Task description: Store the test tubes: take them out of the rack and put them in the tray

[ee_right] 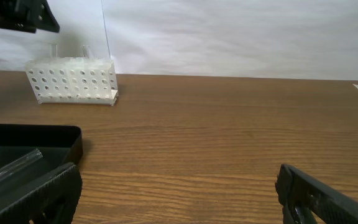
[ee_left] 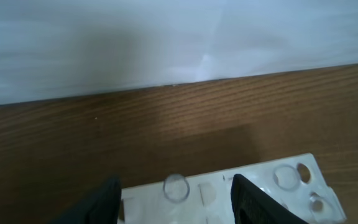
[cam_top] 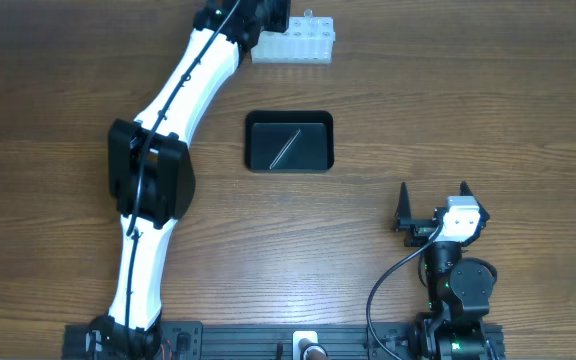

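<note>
Down at the near edge of the brown wooden desk (cam_top: 488,110), toward its right corner, the right gripper (cam_top: 434,192) is held raised with its two black fingers spread wide, nothing between them. Its own camera looks out across the desk past those fingers (ee_right: 36,193). Further in, at the middle of the desk, there's the shallow black rectangular plastic tray (cam_top: 289,114), and inside it lies one clear glass test tube (cam_top: 286,148), flat on the floor of the tray and set on a diagonal. From the right wrist you catch that tube's end (ee_right: 11,165) just behind the tray's near wall (ee_right: 30,134). Now up to the far edge: the white perforated plastic rack (cam_top: 298,48) stands there, a little right of the desk's middle. The left arm is stretched across to it, and the left gripper (ee_left: 179,208) hangs right over the rack's left end, fingers (ee_left: 107,199) parted. Between them, an upright clear tube (ee_left: 176,186) shows its round open mouth, seated in the rack and touching neither finger.
</note>
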`<act>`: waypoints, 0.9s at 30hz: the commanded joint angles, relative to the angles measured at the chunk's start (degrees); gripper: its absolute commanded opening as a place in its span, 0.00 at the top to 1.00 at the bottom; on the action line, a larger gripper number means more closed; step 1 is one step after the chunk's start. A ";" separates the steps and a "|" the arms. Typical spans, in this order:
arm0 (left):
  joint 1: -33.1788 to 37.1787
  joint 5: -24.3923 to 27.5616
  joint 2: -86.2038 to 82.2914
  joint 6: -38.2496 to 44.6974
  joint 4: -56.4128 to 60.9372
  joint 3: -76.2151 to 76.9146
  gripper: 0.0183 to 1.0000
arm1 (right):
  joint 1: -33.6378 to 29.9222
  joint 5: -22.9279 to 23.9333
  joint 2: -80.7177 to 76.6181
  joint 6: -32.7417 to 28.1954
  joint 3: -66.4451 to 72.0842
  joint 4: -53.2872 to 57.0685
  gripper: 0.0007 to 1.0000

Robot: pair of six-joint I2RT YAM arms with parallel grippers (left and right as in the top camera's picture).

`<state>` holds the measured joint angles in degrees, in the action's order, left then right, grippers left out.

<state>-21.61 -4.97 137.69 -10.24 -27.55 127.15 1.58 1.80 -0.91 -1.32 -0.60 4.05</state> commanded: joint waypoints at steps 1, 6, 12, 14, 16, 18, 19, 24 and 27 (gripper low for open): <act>0.24 -0.50 1.84 1.11 1.84 0.74 0.44 | 0.33 -0.50 0.63 0.42 0.28 0.15 0.01; 0.13 -0.50 3.52 1.07 2.95 0.74 0.44 | 0.33 -0.50 0.63 0.42 0.28 0.15 0.01; 0.09 -0.52 4.66 0.83 5.38 0.74 0.44 | 0.33 -0.50 0.63 0.42 0.28 0.15 0.01; 0.11 -0.52 4.85 0.85 6.03 0.74 0.44 | 0.33 -0.50 0.63 0.42 0.28 0.15 0.01; 0.13 -0.52 5.05 0.85 6.36 0.74 0.43 | 0.33 -0.50 0.63 0.42 0.28 0.15 0.01; 0.13 -0.55 5.05 0.85 6.36 0.74 0.43 | 0.33 -0.50 0.63 0.42 0.28 0.15 0.01; 0.13 -0.55 5.07 0.87 6.36 0.74 0.43 | 0.33 -0.50 0.63 0.44 0.28 0.15 0.01; 0.13 -0.72 5.31 0.85 6.36 0.74 0.43 | 0.33 -0.50 0.63 0.42 0.28 0.15 0.01; 0.15 -0.92 5.35 0.85 6.36 0.74 0.44 | 0.33 -0.50 0.63 0.42 0.28 0.15 0.01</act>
<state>-21.63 -4.99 142.06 -10.04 -21.54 127.15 1.58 1.80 -0.91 -1.30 -0.60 4.03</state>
